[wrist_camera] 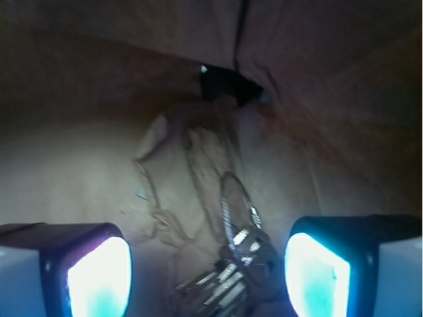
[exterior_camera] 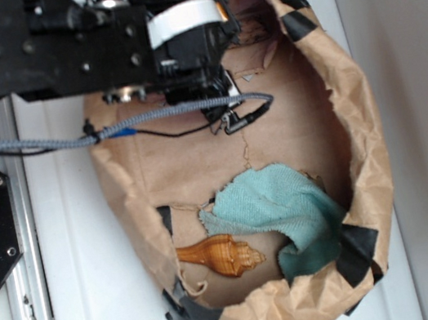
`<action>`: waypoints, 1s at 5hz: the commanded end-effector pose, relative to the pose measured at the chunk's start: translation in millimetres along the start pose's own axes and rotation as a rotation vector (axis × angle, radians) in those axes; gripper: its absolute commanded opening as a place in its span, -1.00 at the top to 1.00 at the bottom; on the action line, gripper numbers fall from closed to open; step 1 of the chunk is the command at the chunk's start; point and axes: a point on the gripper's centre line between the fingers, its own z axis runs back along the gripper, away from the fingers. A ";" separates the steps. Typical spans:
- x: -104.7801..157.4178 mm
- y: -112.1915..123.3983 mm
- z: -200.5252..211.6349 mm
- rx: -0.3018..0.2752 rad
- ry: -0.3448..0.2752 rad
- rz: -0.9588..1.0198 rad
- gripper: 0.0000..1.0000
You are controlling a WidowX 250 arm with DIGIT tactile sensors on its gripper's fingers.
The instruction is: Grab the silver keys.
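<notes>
Silver keys lie between the spread fingers, closer to the right one

Brown paper lines the whole basket (exterior_camera: 360, 142), and the wrist view looks down onto its creased floor. Going from left to right across that view: the left fingertip (wrist_camera: 99, 277) glows pale blue at the bottom edge, with bare paper just inside it. Next comes the bunch of silver keys (wrist_camera: 228, 274), its blades fanned toward the lower left and its thin ring (wrist_camera: 234, 198) looping up and away from the camera. Last is the right fingertip (wrist_camera: 317, 274), just beside the bunch. So the keys sit inside the gap but off centre, nearer the right finger than the left, and their long line runs roughly from the ring near the middle of the view down to the blades at the bottom, slanting a little.

The gripper (wrist_camera: 208, 277) has its jaws wide apart and holds nothing; neither finger visibly touches the metal, though blur makes the right side hard to judge. In my judgement a straight closing would catch the bunch, with the right finger meeting it first and pushing it leftward.

From the outside camera the arm (exterior_camera: 93, 40) covers the top of the basket, hiding the keys. Farther down lie an orange shell (exterior_camera: 223, 256) and, to its right, a teal cloth (exterior_camera: 280, 206), both well apart from the gripper.
</notes>
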 end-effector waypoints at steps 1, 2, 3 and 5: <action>6.0 11.5 -10.3 0.023 -0.024 0.004 -1.00; 8.3 13.5 -14.1 0.030 -0.022 0.007 -1.00; 6.8 13.8 -14.8 0.033 -0.029 0.002 -1.00; 5.7 17.7 -38.7 0.082 0.001 -0.001 -0.89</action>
